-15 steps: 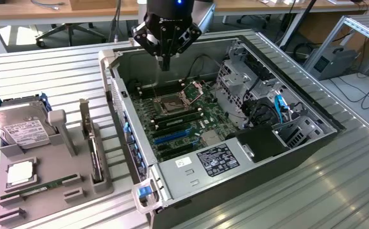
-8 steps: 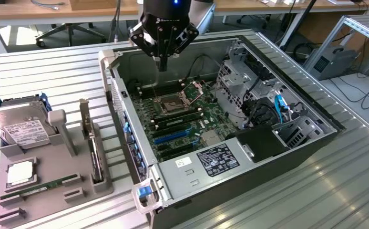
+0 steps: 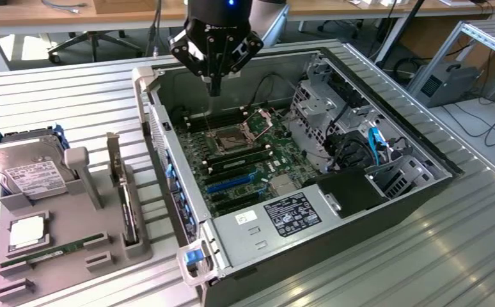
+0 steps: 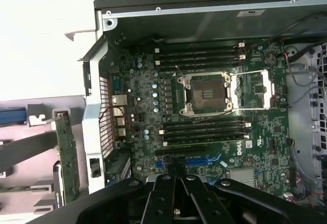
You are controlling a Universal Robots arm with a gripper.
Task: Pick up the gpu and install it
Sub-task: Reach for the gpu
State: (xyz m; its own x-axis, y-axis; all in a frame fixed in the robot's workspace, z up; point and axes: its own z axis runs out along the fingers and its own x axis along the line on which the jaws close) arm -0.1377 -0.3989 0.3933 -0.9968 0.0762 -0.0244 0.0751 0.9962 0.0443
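The gpu (image 3: 121, 192) is a thin dark card standing on edge in a grey holder (image 3: 60, 256), to the exterior view's left of the open computer case (image 3: 188, 211). In the wrist view the gpu (image 4: 66, 152) shows as a green-edged card with a silver bracket at one end, outside the case wall. My gripper (image 3: 214, 86) hangs above the far part of the case interior, over the motherboard (image 3: 247, 160), shut with nothing in it. It is well apart from the gpu. The wrist view looks past my closed gripper (image 4: 176, 183) onto the motherboard (image 4: 153, 91) and its blue slot (image 4: 202, 160).
The grey holder also carries a silver hard drive (image 3: 25, 169), a square processor (image 3: 27, 231) and a green memory stick (image 3: 51, 251). An empty processor socket (image 3: 230, 137) sits mid-board. A drive cage (image 3: 316, 109) and cables (image 3: 375, 144) fill the case's right side. Everything rests on a ribbed metal table (image 3: 401, 256).
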